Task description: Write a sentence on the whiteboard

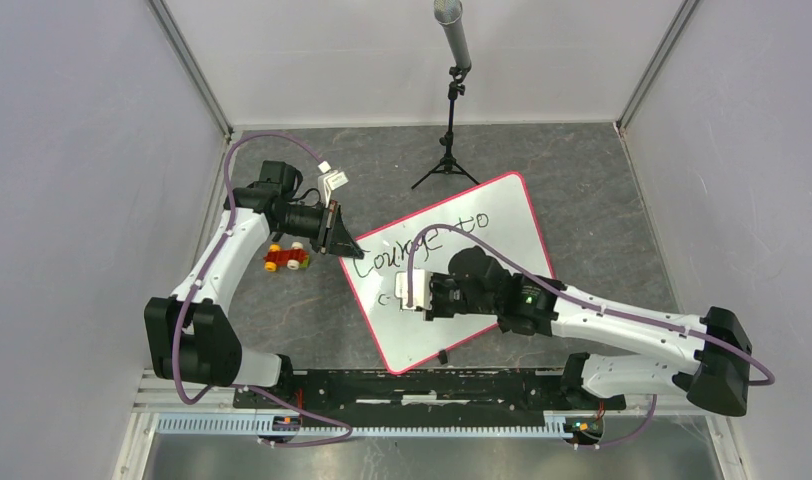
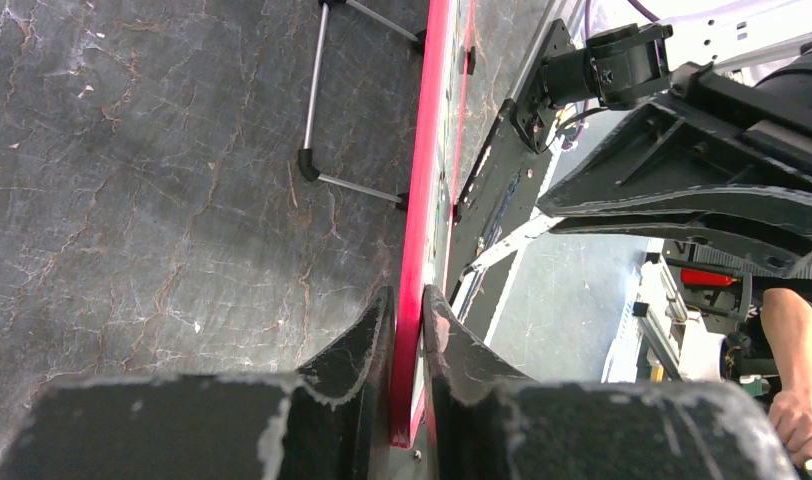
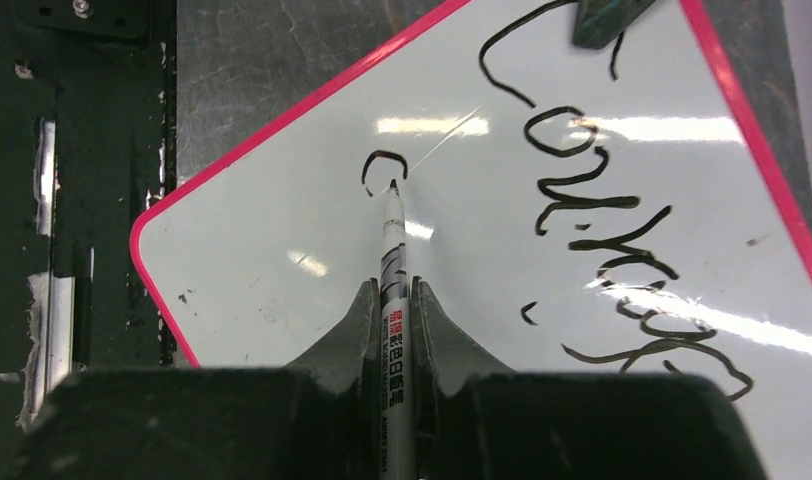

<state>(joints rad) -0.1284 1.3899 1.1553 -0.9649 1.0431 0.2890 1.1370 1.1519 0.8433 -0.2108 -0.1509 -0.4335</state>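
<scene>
The whiteboard (image 1: 407,335), white with a pink-red rim, lies tilted on the grey table. The sentence (image 1: 402,248) in black script reads "courage to", with a lone "c" (image 3: 382,165) begun on a second line. My left gripper (image 1: 342,240) is shut on the board's left rim; the left wrist view shows the red rim (image 2: 429,150) pinched between the fingers of that gripper (image 2: 407,300). My right gripper (image 3: 394,290) is shut on a white marker (image 3: 393,250). The marker's tip rests on the board just right of the "c". The right gripper (image 1: 410,292) hovers over the board's lower left.
A red and yellow toy car (image 1: 287,258) sits left of the board, under the left arm. A microphone tripod (image 1: 450,140) stands behind the board. A small black piece (image 1: 443,356) lies by the board's near edge, just ahead of the black base rail (image 1: 432,385).
</scene>
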